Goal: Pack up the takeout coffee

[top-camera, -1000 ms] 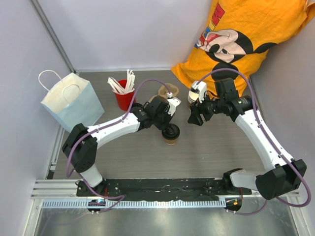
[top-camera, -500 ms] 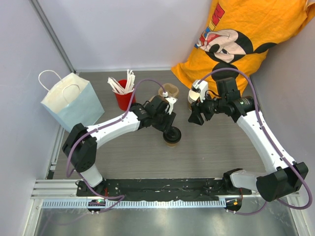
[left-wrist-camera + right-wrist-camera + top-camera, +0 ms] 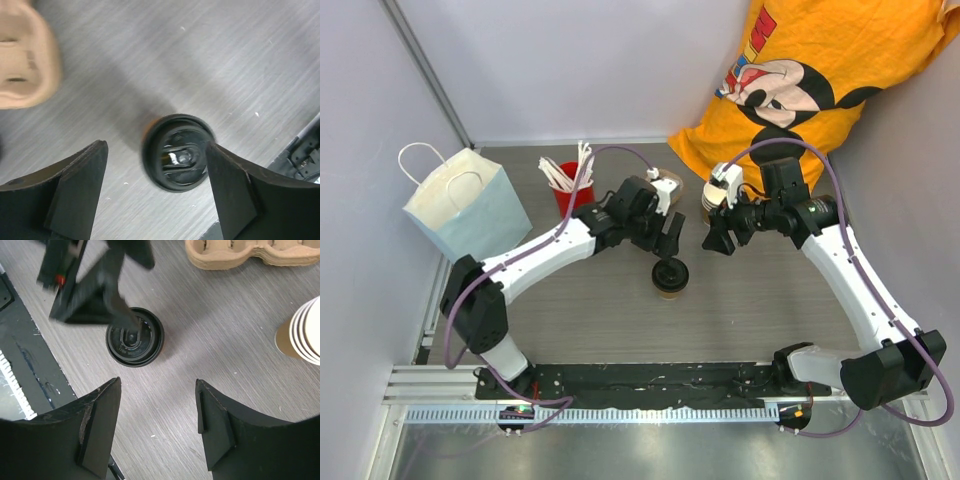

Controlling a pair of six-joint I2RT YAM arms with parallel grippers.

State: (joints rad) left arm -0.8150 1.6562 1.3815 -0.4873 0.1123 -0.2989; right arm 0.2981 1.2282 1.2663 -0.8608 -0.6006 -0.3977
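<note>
The takeout coffee [image 3: 670,277] stands upright on the grey table, a brown paper cup with a round black lid [image 3: 177,152] on top. My left gripper [image 3: 667,240] hovers just behind and above it, open, and holds nothing. In the left wrist view the left gripper [image 3: 156,147] has a finger on each side of the lid, clear of it. My right gripper [image 3: 713,240] hangs open and empty to the cup's right. From the right wrist, the lidded cup [image 3: 135,336] lies ahead of the right gripper [image 3: 158,384], toward the left.
A pale blue paper bag [image 3: 465,205] stands at the left. A red cup of white sticks [image 3: 575,195], a brown pulp carrier tray [image 3: 250,252] and a stack of paper cups [image 3: 305,335] sit at the back. An orange shirt [image 3: 820,80] drapes the right corner.
My left gripper has opened, come off the lid and lifted back away from the cup. The cup stays standing. The right arm has not moved.
</note>
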